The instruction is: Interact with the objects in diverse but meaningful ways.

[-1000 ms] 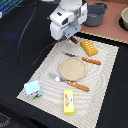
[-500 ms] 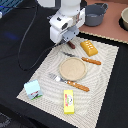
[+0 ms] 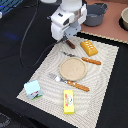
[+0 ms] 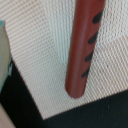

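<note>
The gripper is hanging low over the far corner of the woven placemat, right above the brown sausage; whether its fingers are spread or closed, I cannot tell. In the wrist view the sausage, marked with dark grill slits, is lying on the mat near its edge. The orange-yellow ridged block is sitting just beside, toward the exterior view's right.
</note>
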### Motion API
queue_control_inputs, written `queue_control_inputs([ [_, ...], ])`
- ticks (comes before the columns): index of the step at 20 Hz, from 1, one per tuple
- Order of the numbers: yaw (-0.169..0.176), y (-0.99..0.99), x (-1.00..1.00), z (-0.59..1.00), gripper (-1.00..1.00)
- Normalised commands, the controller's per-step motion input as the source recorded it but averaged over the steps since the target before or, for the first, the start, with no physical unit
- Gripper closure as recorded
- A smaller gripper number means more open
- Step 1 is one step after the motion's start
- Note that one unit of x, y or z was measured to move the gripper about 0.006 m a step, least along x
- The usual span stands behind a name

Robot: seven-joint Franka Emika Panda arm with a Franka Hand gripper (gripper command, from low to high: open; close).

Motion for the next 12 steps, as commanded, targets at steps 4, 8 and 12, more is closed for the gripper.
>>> queue_control_inputs([
  [4,-0.126,0.0,0.5,0.57,-1.0],
  [8,-0.143,-0.05,0.58,0.23,-1.0],
  [12,-0.139,-0.03,0.6,0.17,-1.0],
])
